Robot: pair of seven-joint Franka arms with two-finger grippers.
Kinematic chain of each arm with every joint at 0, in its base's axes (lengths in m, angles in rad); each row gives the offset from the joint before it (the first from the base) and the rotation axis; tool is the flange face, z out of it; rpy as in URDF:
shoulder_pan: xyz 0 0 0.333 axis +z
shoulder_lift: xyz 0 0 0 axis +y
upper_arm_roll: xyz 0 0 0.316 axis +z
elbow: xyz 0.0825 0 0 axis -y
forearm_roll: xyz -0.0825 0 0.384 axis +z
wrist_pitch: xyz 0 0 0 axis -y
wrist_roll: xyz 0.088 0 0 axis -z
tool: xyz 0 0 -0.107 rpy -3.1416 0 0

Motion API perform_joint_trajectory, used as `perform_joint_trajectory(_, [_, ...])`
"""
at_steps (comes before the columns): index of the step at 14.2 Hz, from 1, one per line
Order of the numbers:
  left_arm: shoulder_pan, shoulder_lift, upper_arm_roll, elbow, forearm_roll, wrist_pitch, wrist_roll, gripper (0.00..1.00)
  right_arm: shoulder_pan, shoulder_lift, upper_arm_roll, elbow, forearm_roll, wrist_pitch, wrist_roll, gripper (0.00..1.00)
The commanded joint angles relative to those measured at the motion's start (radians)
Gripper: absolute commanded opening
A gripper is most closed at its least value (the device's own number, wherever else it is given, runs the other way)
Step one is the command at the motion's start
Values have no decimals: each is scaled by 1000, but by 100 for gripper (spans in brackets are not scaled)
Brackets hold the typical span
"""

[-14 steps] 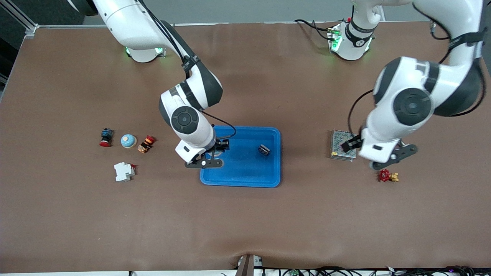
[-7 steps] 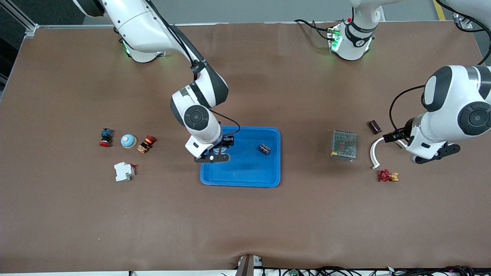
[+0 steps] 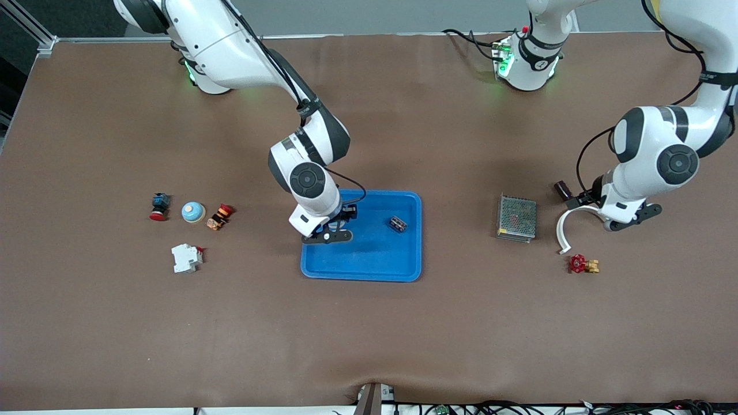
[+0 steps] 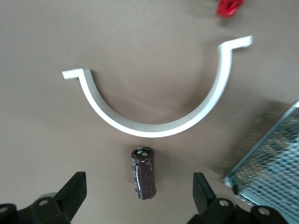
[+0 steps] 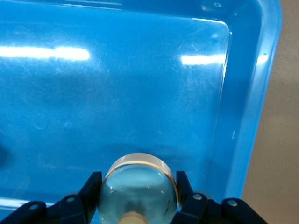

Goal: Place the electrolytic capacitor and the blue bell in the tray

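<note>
Right end effector [image 5: 138, 198]: jaws closed on one pale blue bell [image 5: 138, 186], dome gripped from both sides. It hangs over the tray [image 3: 375, 259], above the tray end toward the right arm's end of the bench [image 3: 369, 334]. In the front view the bell is mostly hidden under the wrist.

Left end effector [image 4: 140, 196]: jaws fully apart, holding nothing. It hovers over one dark brown electrolytic capacitor [image 4: 144, 173], which lies on its side on the bench between the two fingers, touching neither. This capacitor sits well apart from the tray, toward the left arm's end of the bench.

Count, placed relative to the tray:
- Tray: one, bright blue, mid-bench. Inside it lies one small dark component [image 3: 396, 224], too small to identify.
- Toward the left arm's end: one grey mesh box [image 3: 516, 218], one white curved bracket [image 3: 568, 222] just beside the capacitor, one red-handled valve [image 3: 583, 264] nearer the front camera than the bracket.
- Toward the right arm's end: one second pale blue bell [image 3: 193, 211] on the bench, flanked by one red-and-black pushbutton [image 3: 158, 206] and one red-and-orange button [image 3: 220, 216]; one white breaker-like block [image 3: 186, 257] nearer the front camera than these three.

Bells seen: two. One is gripped, one is on the bench.
</note>
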Motion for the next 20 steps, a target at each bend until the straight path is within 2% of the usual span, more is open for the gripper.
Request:
perform_joint_trajectory(1, [36, -34, -12, -110, -1, 117, -7, 100, 11, -3, -11, -24, 1, 34, 0, 34])
perform_joint_trajectory(4, [38, -2, -12, -134, -1, 151, -7, 100, 18, 8, -11, -25, 0, 47, 0, 34])
perform_joint_trajectory(7, [38, 35, -12, -134, -1, 158, -7, 84, 18, 14, -11, -25, 0, 54, 0, 35])
perform_joint_trajectory(10, [37, 53, -12, -132, 0, 168, -7, 55, 18, 19, -11, -25, 0, 59, 2, 37])
perform_joint_trajectory(12, [35, 86, -12, -126, 0, 210, -7, 45, 18, 25, -11, -25, 0, 65, 2, 40])
perform_joint_trajectory(13, [35, 99, -12, -126, 0, 232, -7, 36, 20, 26, -11, -25, 0, 70, 3, 41])
perform_joint_trajectory(14, [33, 103, -12, -124, 0, 235, -6, 22, 21, 26, -11, -25, 0, 71, 3, 55])
perform_joint_trajectory(15, [30, 100, -14, -123, 0, 235, -6, 7, 21, 26, -11, -25, 0, 71, 5, 88])
perform_joint_trajectory(16, [26, 93, -15, -120, 0, 235, -6, 0, 21, 26, -11, -25, 0, 67, 6, 100])
perform_joint_trajectory(20, [24, 58, -66, -42, -1, 205, -9, 0, 21, -9, -12, -15, 1, 6, 0, 100])
